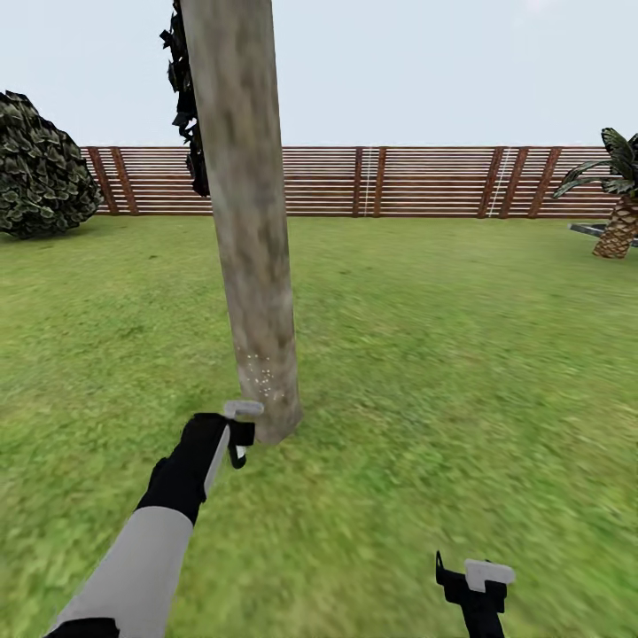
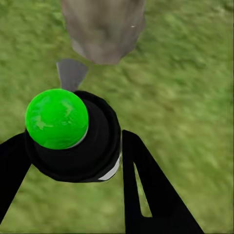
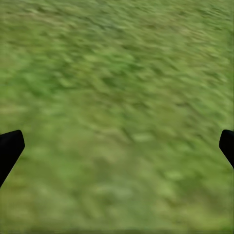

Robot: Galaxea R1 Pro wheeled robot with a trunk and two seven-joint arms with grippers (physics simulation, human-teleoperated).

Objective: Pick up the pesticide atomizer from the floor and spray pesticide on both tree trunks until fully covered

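We see the left gripper (image 2: pixel 68 161) pinching the green-capped atomizer (image 2: pixel 73 134) just beside the base of the tree trunk (image 1: pixel 252 230), while the right gripper's (image 3: pixel 117 146) fingers spread over grass (image 3: pixel 122 73).

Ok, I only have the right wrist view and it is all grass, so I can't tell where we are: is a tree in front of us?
Observer: Yes. In the head view a pale mottled tree trunk stands on the lawn just ahead, left of centre.
Operator: Is the left gripper holding anything?
Observer: The left wrist view shows the left gripper shut on the atomizer, a black body with a green round top.
Operator: Where is its nozzle aimed?
Observer: Its grey nozzle points toward the base of the trunk, close to it.
Operator: Any spray on the trunk?
Observer: The head view shows small pale specks low on the trunk; higher up I see none.
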